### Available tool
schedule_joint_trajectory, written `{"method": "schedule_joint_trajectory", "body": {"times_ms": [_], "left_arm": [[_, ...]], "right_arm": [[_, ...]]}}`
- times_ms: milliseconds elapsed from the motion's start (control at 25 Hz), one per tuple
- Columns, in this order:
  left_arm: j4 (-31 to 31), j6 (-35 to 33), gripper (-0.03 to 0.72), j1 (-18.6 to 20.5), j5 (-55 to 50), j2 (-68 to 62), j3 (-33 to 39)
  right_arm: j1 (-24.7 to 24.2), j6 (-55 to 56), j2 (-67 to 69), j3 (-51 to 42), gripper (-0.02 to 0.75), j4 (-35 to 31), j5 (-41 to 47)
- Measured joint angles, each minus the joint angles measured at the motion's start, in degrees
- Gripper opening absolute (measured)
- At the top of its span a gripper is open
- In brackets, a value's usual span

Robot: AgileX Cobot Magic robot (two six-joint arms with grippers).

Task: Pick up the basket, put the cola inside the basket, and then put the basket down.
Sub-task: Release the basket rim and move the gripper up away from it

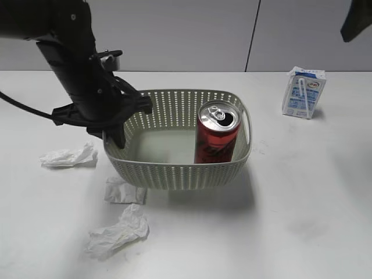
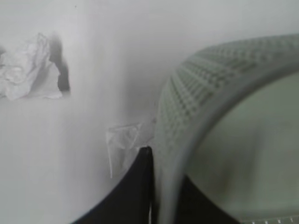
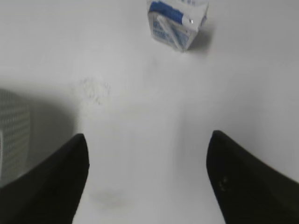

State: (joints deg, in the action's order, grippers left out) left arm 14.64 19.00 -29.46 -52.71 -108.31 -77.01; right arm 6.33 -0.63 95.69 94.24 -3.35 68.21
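The pale sage-green basket [image 1: 174,168] is held just above the white table at the centre. The red cola can [image 1: 216,135] stands upright inside it, at its right side. My left gripper [image 1: 115,135] is shut on the basket's left rim, one finger outside and one inside; the left wrist view shows the rim [image 2: 196,102] pinched between the fingers [image 2: 163,179]. My right gripper [image 3: 147,158] is open and empty, high above the table right of the basket; only part of that arm [image 1: 356,20] shows at the top right of the exterior view.
A blue-and-white drink carton [image 1: 303,92] stands at the back right, also in the right wrist view [image 3: 176,21]. Crumpled tissues lie left of the basket [image 1: 68,156], under its front-left corner [image 1: 123,190] and nearer the front [image 1: 118,232].
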Motion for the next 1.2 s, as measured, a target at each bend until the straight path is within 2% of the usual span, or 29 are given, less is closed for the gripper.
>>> {"method": "schedule_joint_trajectory", "body": {"times_ms": [280,440,520,640,800,840,920,1200], "left_arm": [[1.3,0.3,0.001,0.0,-0.1,-8.2,-10.6],[1.0,0.3,0.003,0.0,0.1,-11.5,-13.2],[0.9,0.3,0.031,0.0,0.3,-12.2,-13.4],[0.9,0.3,0.186,0.0,0.4,-12.4,-13.4],[0.8,0.3,0.563,0.0,0.7,-12.3,-13.7],[0.7,0.3,0.615,0.0,0.3,-12.3,-13.8],[0.5,0.3,0.643,0.0,-1.2,-12.3,-13.8],[0.0,0.4,0.614,0.0,-6.5,-11.7,-14.6]], "right_arm": [[-0.2,-0.9,-18.2,-21.8,0.592,-0.1,-3.5],[-0.2,-1.0,-29.2,-33.6,0.592,-0.1,-5.5],[-0.2,-1.0,-34.6,-39.3,0.592,-0.1,-6.3],[-0.2,-1.0,-43.3,-46.3,0.592,-0.1,-7.6],[-0.2,-1.0,-54.9,-54.4,0.592,-0.1,-10.8],[-0.2,-1.0,-57.9,-56.3,0.592,-0.1,-11.3],[-0.2,-1.0,-62.9,-59.6,0.592,-0.1,-12.2],[-0.2,-1.0,-76.3,-67.2,0.592,-0.1,-12.4]]}}
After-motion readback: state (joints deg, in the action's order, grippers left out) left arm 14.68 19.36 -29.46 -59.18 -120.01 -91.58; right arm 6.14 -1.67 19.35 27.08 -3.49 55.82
